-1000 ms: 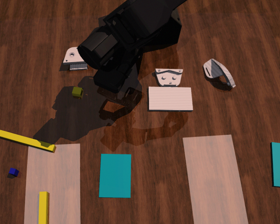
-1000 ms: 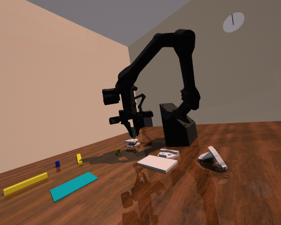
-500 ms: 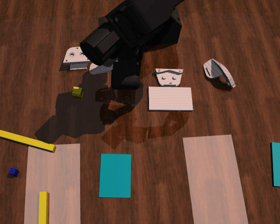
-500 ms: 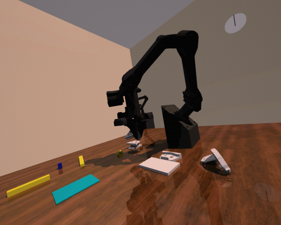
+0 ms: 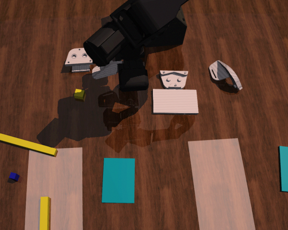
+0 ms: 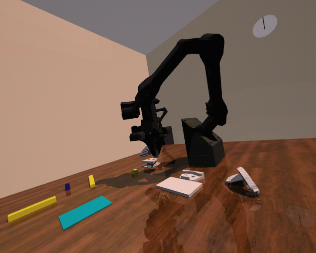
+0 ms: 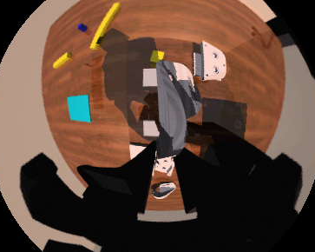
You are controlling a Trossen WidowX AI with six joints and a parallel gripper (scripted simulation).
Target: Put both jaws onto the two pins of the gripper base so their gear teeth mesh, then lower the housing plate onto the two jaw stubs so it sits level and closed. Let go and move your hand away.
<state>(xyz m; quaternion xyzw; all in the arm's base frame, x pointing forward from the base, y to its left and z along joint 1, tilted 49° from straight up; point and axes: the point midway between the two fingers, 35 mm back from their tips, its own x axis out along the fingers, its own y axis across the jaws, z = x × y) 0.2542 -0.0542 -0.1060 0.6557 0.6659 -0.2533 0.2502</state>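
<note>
My gripper (image 6: 154,155) (image 7: 163,143) is shut on one grey-white jaw (image 5: 105,70) (image 6: 144,152) (image 7: 172,110), held above the table; the fingertips are hidden in the top view. The jaw's long curved body sticks out from the fingers. The housing plate (image 5: 78,58) (image 6: 150,160) (image 7: 219,61), with two round holes, lies beyond the held jaw, a ribbed block showing at its edge. The gripper base (image 5: 173,82) (image 6: 191,176) (image 7: 164,165) lies with its two pins bare. The other jaw (image 5: 214,69) (image 6: 244,176) (image 7: 164,190) rests tilted at the right.
A white slab (image 5: 174,101) (image 6: 178,186) (image 7: 138,150) lies against or close to the gripper base. A yellow cube (image 5: 79,94) (image 6: 134,173) (image 7: 157,56) is near the housing plate. Yellow bars, a blue cube, teal pieces and pale sheets lie farther out. The arm's base (image 6: 204,152) stands behind.
</note>
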